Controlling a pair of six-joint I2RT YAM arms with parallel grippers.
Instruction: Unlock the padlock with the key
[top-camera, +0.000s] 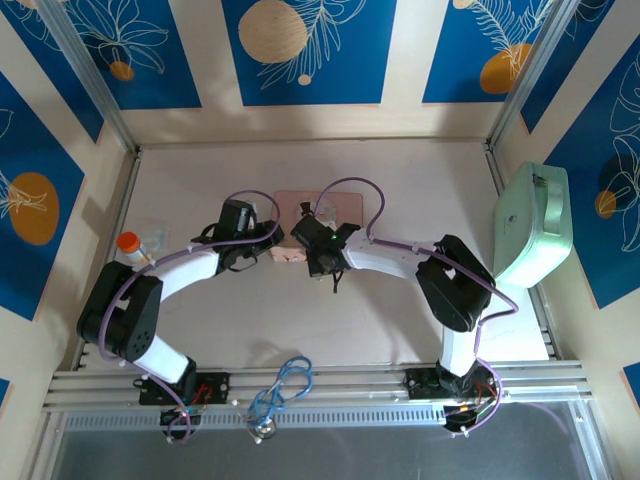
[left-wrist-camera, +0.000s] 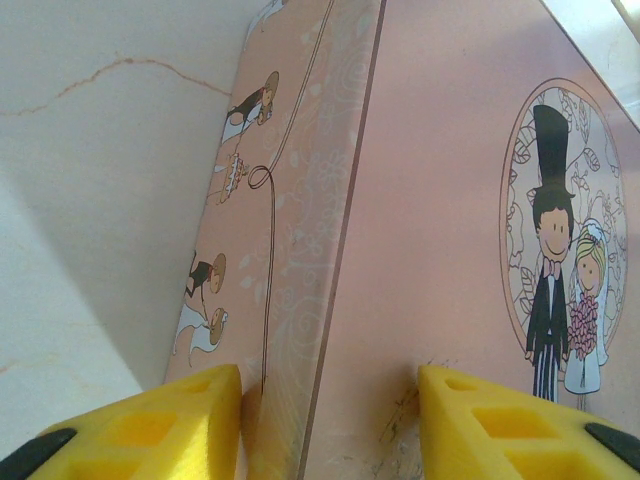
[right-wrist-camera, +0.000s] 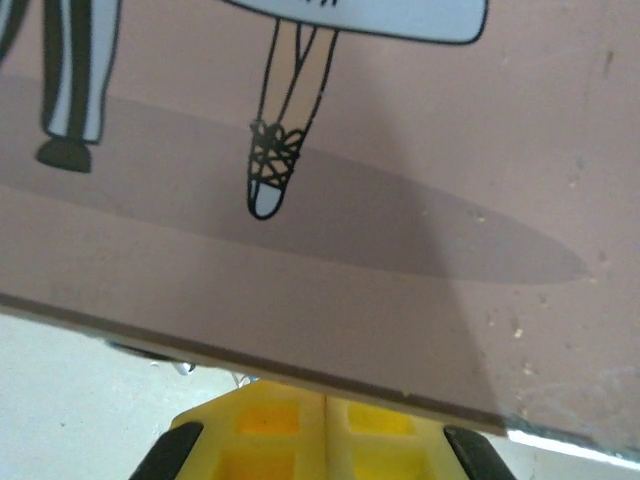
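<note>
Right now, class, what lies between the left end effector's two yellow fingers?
The pink picture box: its edge runs down between the fingers, as the left wrist view shows.

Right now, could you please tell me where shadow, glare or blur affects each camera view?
Right wrist view: a broad, pointed shadow crosses the pink box, its print legible; left wrist view: washed-out glare in the top right corner, shade on the table beside the box, yellow fingers slightly soft; top external view: even light, faint shadows under the arms.

Arms bend inward, wrists close together: left arm (top-camera: 185, 270) with jaws apart, right arm (top-camera: 392, 262) with jaws shut.
</note>
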